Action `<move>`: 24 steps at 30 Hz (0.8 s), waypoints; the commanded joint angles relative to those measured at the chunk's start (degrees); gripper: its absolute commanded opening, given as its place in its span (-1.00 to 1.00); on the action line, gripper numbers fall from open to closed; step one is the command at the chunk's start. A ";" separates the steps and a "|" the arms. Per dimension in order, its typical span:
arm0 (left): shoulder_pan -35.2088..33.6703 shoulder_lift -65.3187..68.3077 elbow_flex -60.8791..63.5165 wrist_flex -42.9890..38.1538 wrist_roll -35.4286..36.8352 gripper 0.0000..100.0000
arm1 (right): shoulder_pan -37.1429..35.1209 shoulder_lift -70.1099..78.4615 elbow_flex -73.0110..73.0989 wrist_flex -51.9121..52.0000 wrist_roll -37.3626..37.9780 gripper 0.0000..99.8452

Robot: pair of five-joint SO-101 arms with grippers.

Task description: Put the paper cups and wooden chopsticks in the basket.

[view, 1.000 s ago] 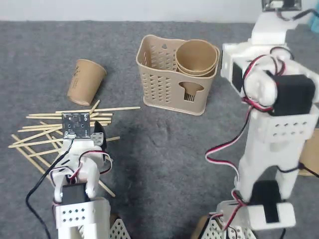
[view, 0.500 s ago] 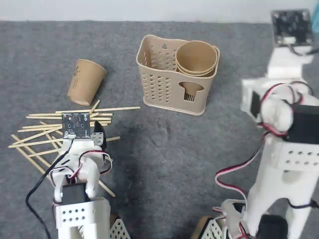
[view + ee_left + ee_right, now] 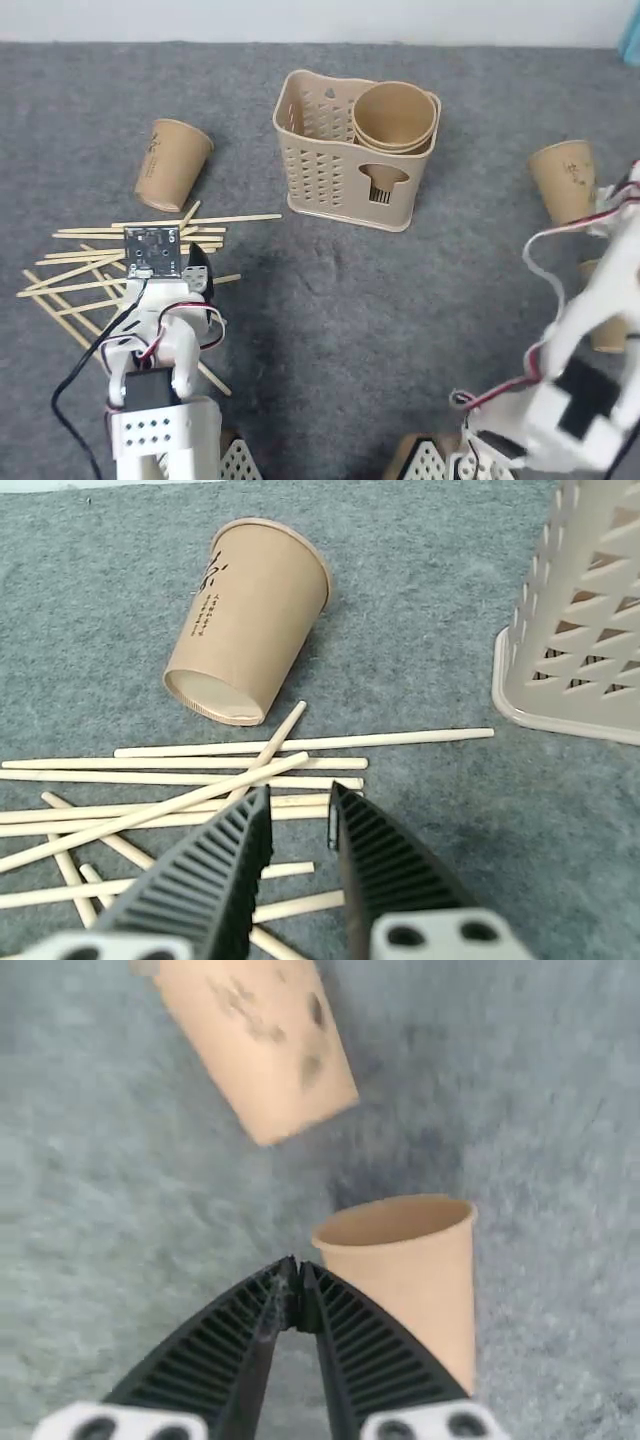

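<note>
The beige basket (image 3: 340, 165) stands at the back centre with stacked paper cups (image 3: 395, 115) inside. One paper cup (image 3: 173, 163) (image 3: 250, 615) lies on its side at the left, beyond a scattered pile of wooden chopsticks (image 3: 120, 255) (image 3: 200, 780). My left gripper (image 3: 298, 802) (image 3: 190, 268) hangs low over that pile, slightly open, with nothing between its fingers. At the right lie two more paper cups, one farther (image 3: 563, 180) (image 3: 255, 1040) and one nearer (image 3: 405, 1260). My right gripper (image 3: 296, 1268) is shut and empty, its tips just beside the nearer cup's rim.
Grey carpet (image 3: 330, 320) covers the table. The right arm (image 3: 590, 310) leans over the right edge and partly hides the nearer cup (image 3: 608, 325). The basket's corner (image 3: 580, 620) stands close to the chopstick pile.
The right arm has swung away from the basket's side, down toward the right edge, uncovering the cup at the right. The left arm has not moved.
</note>
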 commanded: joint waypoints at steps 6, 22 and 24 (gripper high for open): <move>-0.97 -0.70 -0.31 -1.58 -0.53 -0.83 | 5.67 19.12 -26.02 11.56 3.25 -0.77; -0.79 -0.70 -0.22 -1.58 -0.53 -0.83 | 10.24 41.80 -49.85 21.14 9.85 -0.77; -0.79 -0.70 -0.22 -1.58 -0.53 -0.83 | 10.86 42.24 -49.85 21.49 10.90 -0.77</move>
